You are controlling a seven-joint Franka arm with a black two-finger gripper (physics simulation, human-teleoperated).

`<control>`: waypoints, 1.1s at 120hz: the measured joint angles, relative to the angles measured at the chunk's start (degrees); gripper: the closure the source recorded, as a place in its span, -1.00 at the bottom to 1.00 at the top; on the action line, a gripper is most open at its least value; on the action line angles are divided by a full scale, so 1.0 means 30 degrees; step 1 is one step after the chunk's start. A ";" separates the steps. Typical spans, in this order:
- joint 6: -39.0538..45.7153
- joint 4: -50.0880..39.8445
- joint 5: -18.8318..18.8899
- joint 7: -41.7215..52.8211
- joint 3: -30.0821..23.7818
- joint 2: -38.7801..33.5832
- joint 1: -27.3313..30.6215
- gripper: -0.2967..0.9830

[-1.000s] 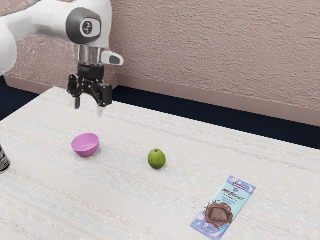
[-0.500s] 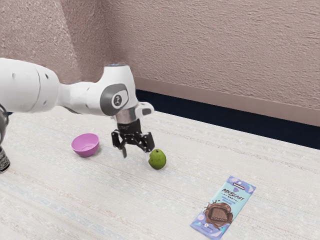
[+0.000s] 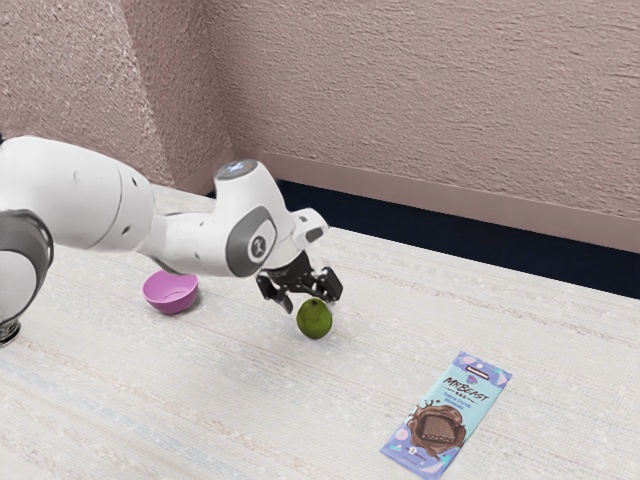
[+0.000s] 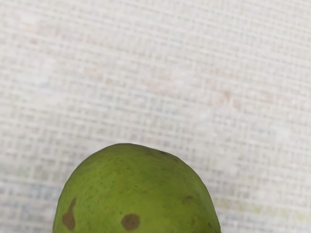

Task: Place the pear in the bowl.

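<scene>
My gripper is low over the table, tilted, with its fingers apart at the upper part of the green pear. One finger stands on the bowl side of the pear, the other by its far upper side; a firm hold is not visible. In the wrist view the pear lies large at the lower edge, just under the hand. The pink bowl sits upright on the table, toward the exterior view's left from the pear, and no fruit shows inside it.
A chocolate bar in a blue and purple wrapper lies flat on the table, toward the exterior view's right. A dark can stands at the exterior view's left edge, partly behind the arm. A textured wall rises beyond the table.
My hand has come down from above and behind the bowl, moved toward the exterior view's right, and tilted over the pear. The pear and bowl look about where they were.
</scene>
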 joint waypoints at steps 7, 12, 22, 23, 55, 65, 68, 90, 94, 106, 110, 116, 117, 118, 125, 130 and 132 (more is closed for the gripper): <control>0.0323 0.0000 -0.0133 0.0126 0.0017 0.0389 0.0001 -0.54; 0.0507 -0.0001 -0.0104 0.0219 0.0022 0.0589 0.0001 -0.54; 0.0808 0.0033 0.0156 0.0389 0.0025 0.0838 0.0001 -0.54; 0.0832 0.0045 0.0192 0.0405 0.0025 0.0866 0.0001 -0.54; 0.1165 0.1068 0.0720 0.0797 0.0026 0.2011 0.0001 -0.54; 0.1194 0.1081 0.0746 0.0879 0.0026 0.2049 0.0001 -0.41; 0.1201 0.1086 0.0753 0.0904 0.0026 0.2053 0.0001 -0.36; 0.1100 0.1315 0.0887 0.1025 0.0074 0.1992 -0.0001 -0.14; 0.0948 0.1506 0.1017 0.1026 0.0148 0.1918 -0.0003 -0.11; 0.0316 0.1734 0.1304 0.0990 0.0660 0.1392 -0.0014 -0.02; 0.0017 0.1786 0.1380 0.0963 0.1042 0.1135 -0.0015 0.01; -0.0555 0.1855 0.1495 0.0920 0.1785 0.0600 -0.0014 0.05; -0.0659 0.1857 0.1513 0.0915 0.1936 0.0503 -0.0017 0.05; -0.0770 0.1859 0.1531 0.0910 0.2107 0.0403 -0.0022 0.06; -0.1583 0.1795 0.1646 0.0886 0.3249 -0.0159 -0.0007 0.10; -0.2163 0.1747 0.1733 0.0890 0.4086 -0.0479 -0.0001 0.13; -0.2400 0.1733 0.1773 0.0893 0.4400 -0.0591 -0.0007 0.14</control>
